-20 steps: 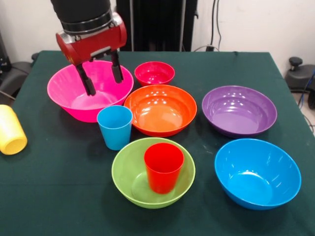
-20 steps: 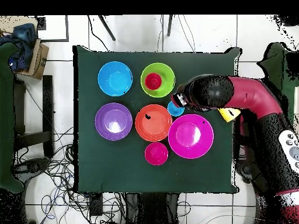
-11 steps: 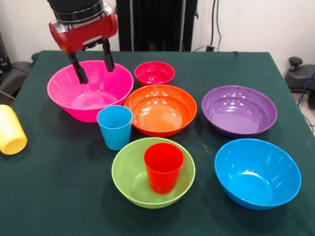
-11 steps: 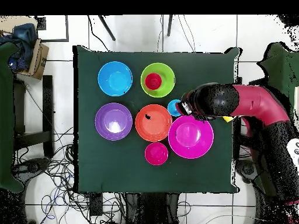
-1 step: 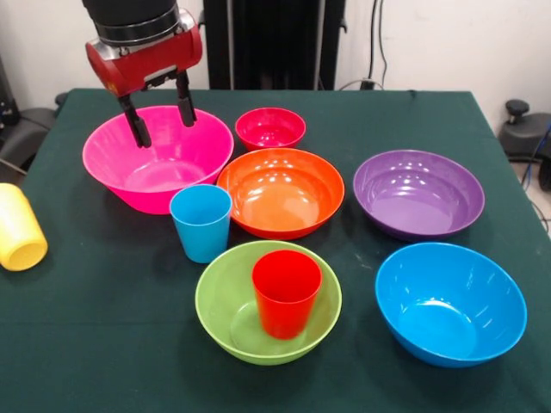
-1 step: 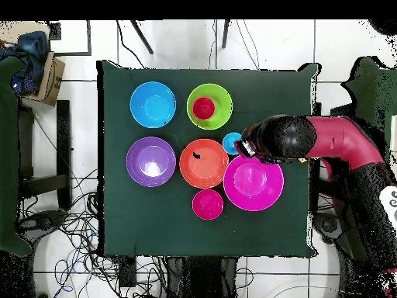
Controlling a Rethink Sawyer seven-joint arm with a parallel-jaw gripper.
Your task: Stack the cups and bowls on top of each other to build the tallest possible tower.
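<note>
Hovering empty, fingers spread, the hand [image 5: 160, 112] hangs over the pink bowl [image 5: 157, 158] near the desk's [image 5: 387, 120] far-left corner; red cup [image 5: 286, 292] sits in the green bowl [image 5: 268, 302]. No tower yet; next likely the blue cup [image 5: 201, 222].

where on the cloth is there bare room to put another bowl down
Bare green cloth lies behind the purple bowl, right of the small pink-red bowl. Another patch lies in the near corner, between the yellow cup and the lime green bowl. The middle is crowded: hot pink bowl, orange bowl and light blue cup nearly touch.
</note>
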